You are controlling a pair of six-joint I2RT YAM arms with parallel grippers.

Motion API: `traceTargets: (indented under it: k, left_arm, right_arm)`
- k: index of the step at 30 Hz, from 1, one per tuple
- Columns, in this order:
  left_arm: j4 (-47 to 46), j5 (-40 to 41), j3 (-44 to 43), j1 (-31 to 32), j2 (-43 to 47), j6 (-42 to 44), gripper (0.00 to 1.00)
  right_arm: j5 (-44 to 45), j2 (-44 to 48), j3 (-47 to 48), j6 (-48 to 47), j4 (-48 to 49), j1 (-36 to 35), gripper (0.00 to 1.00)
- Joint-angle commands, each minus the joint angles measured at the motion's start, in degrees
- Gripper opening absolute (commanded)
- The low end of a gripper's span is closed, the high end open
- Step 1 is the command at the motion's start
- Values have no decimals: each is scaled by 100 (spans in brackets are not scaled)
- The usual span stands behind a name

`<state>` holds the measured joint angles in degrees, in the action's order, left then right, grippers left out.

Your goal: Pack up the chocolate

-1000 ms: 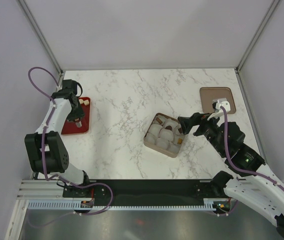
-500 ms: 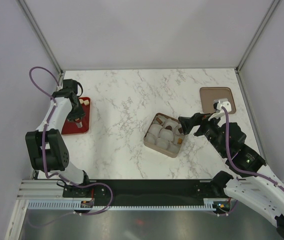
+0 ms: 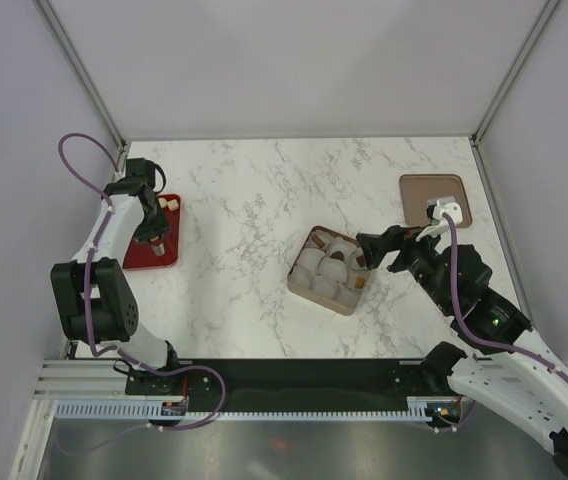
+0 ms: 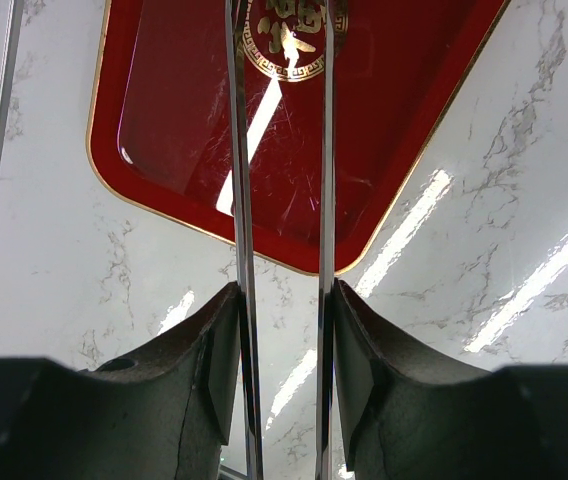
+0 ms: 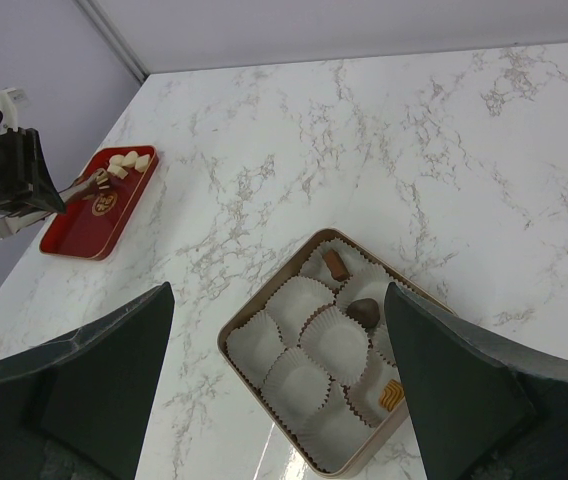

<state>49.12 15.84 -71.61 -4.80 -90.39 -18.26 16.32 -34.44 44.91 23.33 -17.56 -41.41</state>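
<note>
My left tool [image 3: 155, 241] hangs over the red tray [image 4: 164, 120] on the table (gripping or not, I cannot tell). My right tool [image 3: 368, 252] is spread wide and empty, by the box [image 3: 295, 272] holding four chocolates [image 5: 364, 310].

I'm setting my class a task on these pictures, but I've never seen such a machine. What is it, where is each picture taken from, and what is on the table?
It is two robot arms bolted to a marble table, each ending in a two-finger gripper. The top view looks down from above and behind the arms. The other two pictures come from cameras on the wrists. The left gripper hangs over a red tray with pale chocolates at its far end; whether it holds one cannot be told. The right gripper is open and empty beside a tan box of white paper cups, a few of them filled. The lid lies apart, at the far right.
</note>
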Motion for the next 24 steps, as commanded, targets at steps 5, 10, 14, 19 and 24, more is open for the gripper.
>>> traceTargets:
  k: [5,10,14,19,24]
  left_arm:
    - [-140,16,-257,-30,92,209,46]
    - [-140,16,-283,-30,30,209,46]
    - [-140,16,-300,-30,21,209,46]
    - [-140,16,-309,-30,13,209,46]
    - [43,-132,-336,-21,-22,183,50]
  right_arm:
    - [30,7,18,14,165,10,95]
    - [56,25,-17,5,165,10,95]
    - [73,25,-17,-22,165,10,95]
    - [82,42,-8,-30,165,10,95]
    - [91,33,-8,-13,165,10,95]
